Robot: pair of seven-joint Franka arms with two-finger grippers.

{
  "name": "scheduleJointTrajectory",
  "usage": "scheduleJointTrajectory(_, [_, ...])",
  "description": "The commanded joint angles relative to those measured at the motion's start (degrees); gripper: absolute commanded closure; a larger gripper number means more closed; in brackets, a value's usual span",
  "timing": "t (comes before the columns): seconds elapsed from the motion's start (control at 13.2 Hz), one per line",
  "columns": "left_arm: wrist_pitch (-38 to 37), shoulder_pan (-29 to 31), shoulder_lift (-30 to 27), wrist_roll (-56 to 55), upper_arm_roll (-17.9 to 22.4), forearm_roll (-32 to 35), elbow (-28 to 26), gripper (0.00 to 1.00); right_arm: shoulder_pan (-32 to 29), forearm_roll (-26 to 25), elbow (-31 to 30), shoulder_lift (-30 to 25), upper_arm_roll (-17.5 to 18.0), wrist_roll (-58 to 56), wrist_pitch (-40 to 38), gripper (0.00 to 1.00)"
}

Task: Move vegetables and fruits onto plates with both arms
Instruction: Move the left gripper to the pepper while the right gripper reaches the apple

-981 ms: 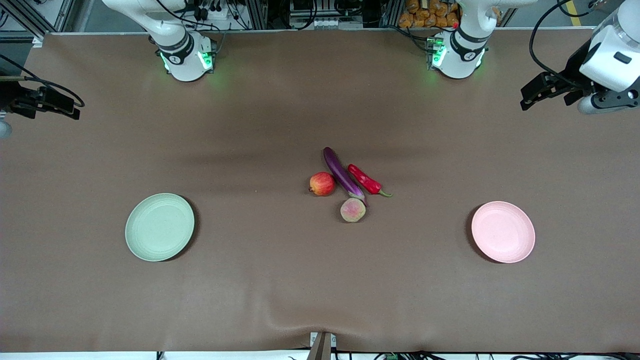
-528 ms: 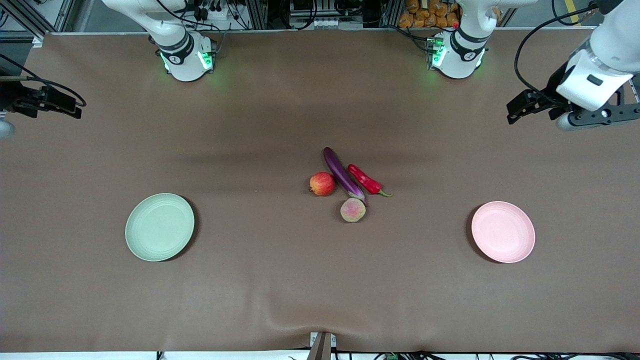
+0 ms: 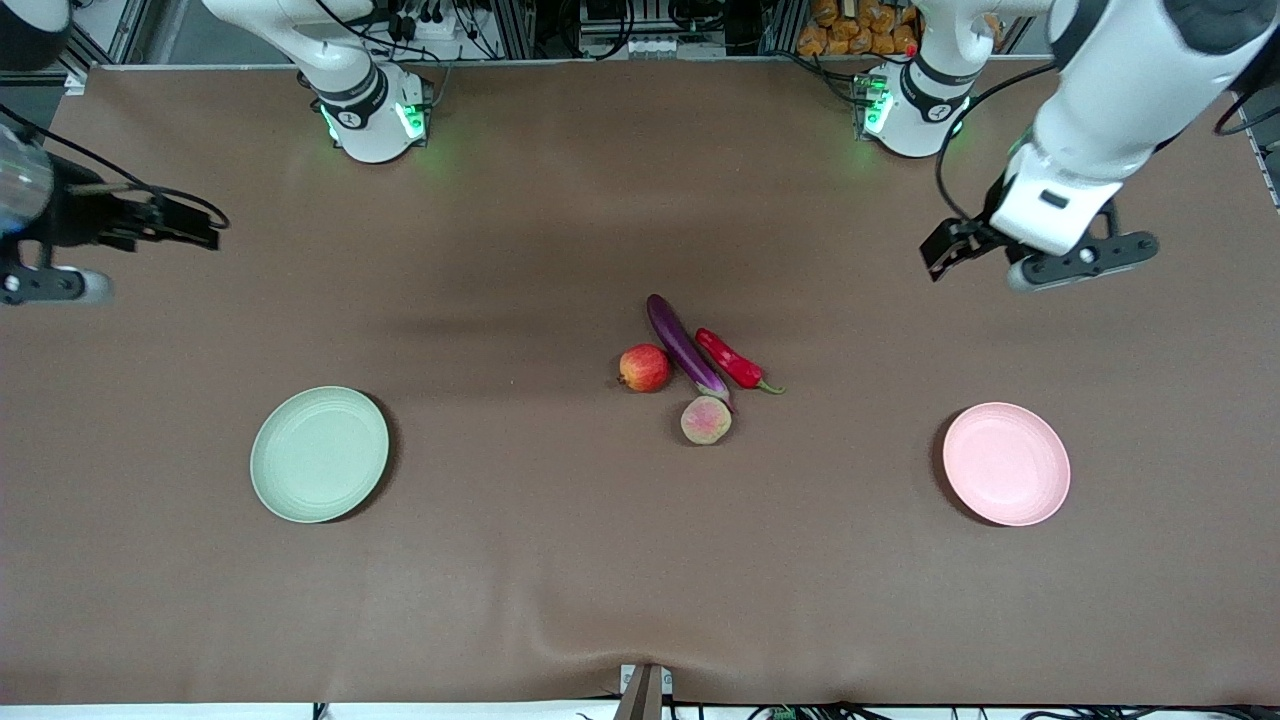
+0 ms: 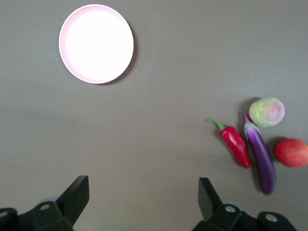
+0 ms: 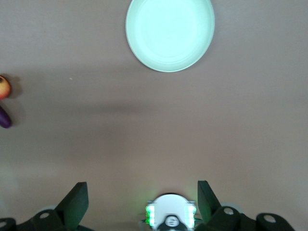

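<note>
The purple eggplant (image 3: 685, 346), red chili (image 3: 733, 361), red apple (image 3: 643, 367) and peach (image 3: 706, 419) lie together at the table's middle. The green plate (image 3: 319, 454) sits toward the right arm's end and the pink plate (image 3: 1006, 463) toward the left arm's end; both are bare. My left gripper (image 3: 945, 248) hangs open and empty over bare table. Its wrist view shows the gripper (image 4: 143, 195), pink plate (image 4: 96, 43), chili (image 4: 235, 146), eggplant (image 4: 261, 156), peach (image 4: 267, 111) and apple (image 4: 291, 152). My right gripper (image 3: 195, 225) is open and empty over bare table; its wrist view shows the gripper (image 5: 142, 197) and green plate (image 5: 170, 31).
The brown cloth table (image 3: 560, 560) has wide bare stretches between the produce and each plate. The arm bases (image 3: 375, 115) with green lights stand along the edge farthest from the front camera. The right arm's base (image 5: 171, 214) shows between the right gripper's fingers.
My left arm has swung in from the table's end toward the middle. My right gripper has moved a little inward too. The produce and the plates have not moved.
</note>
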Motion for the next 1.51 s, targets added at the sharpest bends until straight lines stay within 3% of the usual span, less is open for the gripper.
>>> scheduleJointTrajectory(0.0, [3.69,0.07,2.89,-3.79,-2.78,2.48,-0.09,0.0,0.56,6.06,0.46,2.66,-0.34,8.81,0.57,0.0])
scheduleJointTrajectory(0.15, [6.07,0.07,4.82,-4.32,-5.06,3.27,-0.18,0.0,-0.76,11.33,0.46,6.25,-0.34,14.79,-0.04,0.0])
scheduleJointTrajectory(0.38, [10.89,-1.24,8.95,-9.75,-6.56,3.45,-0.18,0.0,-0.15,14.42,0.46,8.99,-0.34,20.78,-0.58,0.0])
scheduleJointTrajectory(0.6, [13.89,-4.84,13.87,-18.88,-6.65,9.31,0.09,0.0,-2.95,27.57,0.98,15.48,-0.51,22.38,0.65,0.0])
scheduleJointTrajectory(0.91, [22.04,-6.78,21.25,-29.08,-6.65,10.74,0.88,0.0,-1.04,38.05,0.98,21.03,-0.42,25.17,12.66,0.0])
scheduleJointTrajectory(1.06, [26.98,-7.84,25.64,-34.88,-6.57,12.75,1.66,0.0,2.65,39.48,1.68,24.71,-0.42,32.02,21.27,0.0])
scheduleJointTrajectory(1.43, [27.61,-8.37,31.28,-52.61,-6.57,15.22,-0.09,0.0,11.09,45.18,1.95,31.22,-0.34,42.83,38.24,0.0])
